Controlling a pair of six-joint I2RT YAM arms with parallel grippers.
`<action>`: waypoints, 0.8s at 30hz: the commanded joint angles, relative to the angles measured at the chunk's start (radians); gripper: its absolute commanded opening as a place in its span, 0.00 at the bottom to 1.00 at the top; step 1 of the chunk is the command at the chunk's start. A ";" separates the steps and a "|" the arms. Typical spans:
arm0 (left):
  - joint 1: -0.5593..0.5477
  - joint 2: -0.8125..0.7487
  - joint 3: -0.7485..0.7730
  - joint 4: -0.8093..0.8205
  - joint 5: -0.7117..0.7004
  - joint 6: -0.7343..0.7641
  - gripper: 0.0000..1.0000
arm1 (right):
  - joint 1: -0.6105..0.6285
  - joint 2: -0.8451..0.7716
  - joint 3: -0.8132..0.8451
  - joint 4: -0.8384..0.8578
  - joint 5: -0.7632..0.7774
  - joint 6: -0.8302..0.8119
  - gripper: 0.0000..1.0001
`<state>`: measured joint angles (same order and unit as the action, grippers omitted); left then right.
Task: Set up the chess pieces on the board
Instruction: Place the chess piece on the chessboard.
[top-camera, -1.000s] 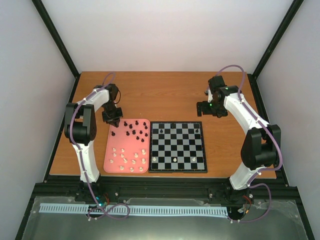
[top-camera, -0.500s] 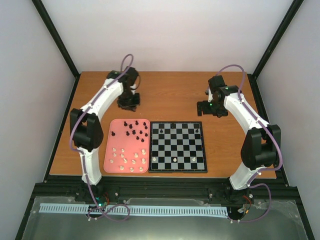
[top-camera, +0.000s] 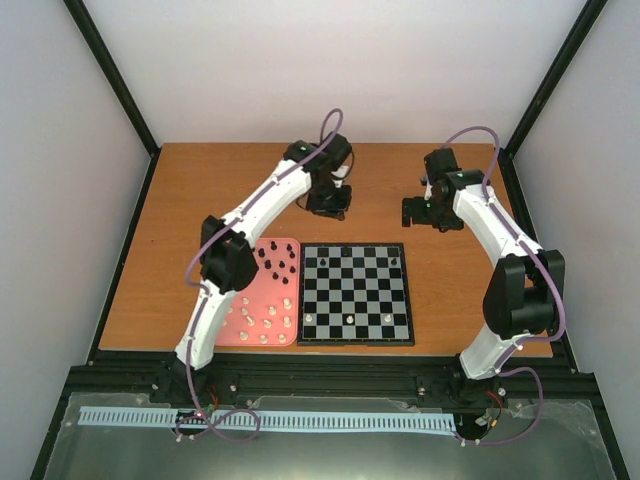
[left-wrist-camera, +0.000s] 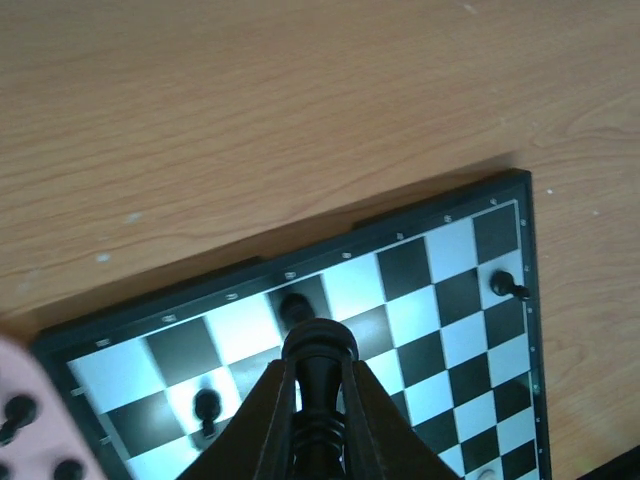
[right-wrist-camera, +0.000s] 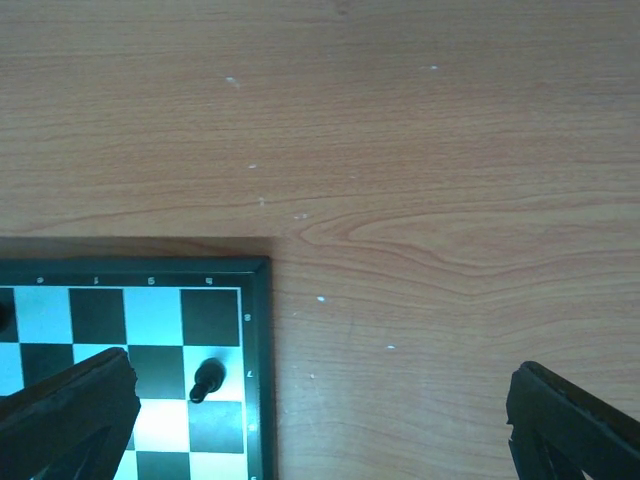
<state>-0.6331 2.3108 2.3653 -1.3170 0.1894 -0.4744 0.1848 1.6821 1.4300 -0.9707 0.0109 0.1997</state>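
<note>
The board (top-camera: 371, 291) lies mid-table with a black pawn (top-camera: 310, 260) near its far left corner and another (top-camera: 399, 259) near its far right corner. Three cream-white chess pieces (top-camera: 349, 318) stand along its near rows. My left gripper (top-camera: 328, 205) hovers just beyond the board's far edge, shut on a black chess piece (left-wrist-camera: 318, 350) that stands upright between the fingers above the board (left-wrist-camera: 420, 300). My right gripper (top-camera: 412, 212) hangs open past the far right corner, and its wrist view shows the board (right-wrist-camera: 150, 320) and a black pawn (right-wrist-camera: 205, 380).
A pink tray (top-camera: 265, 290) left of the board holds several black and cream-white pieces; the left arm crosses over part of it. Bare wooden table lies beyond and to both sides of the board. Black frame posts stand at the table's corners.
My left arm has swung from above the pink tray away and to the right, to beyond the board's far edge, still shut on the black piece. The right arm barely moved.
</note>
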 joint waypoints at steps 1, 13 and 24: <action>-0.065 0.076 0.099 -0.025 0.061 -0.004 0.03 | -0.037 -0.015 -0.020 0.015 0.014 0.008 1.00; -0.154 0.192 0.173 -0.038 0.065 0.042 0.05 | -0.068 -0.002 -0.024 0.022 0.003 -0.007 1.00; -0.157 0.223 0.160 -0.082 -0.015 0.054 0.05 | -0.070 0.007 -0.039 0.030 -0.020 -0.011 1.00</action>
<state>-0.7856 2.5168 2.4939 -1.3701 0.2043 -0.4393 0.1238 1.6821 1.3975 -0.9527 0.0010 0.1989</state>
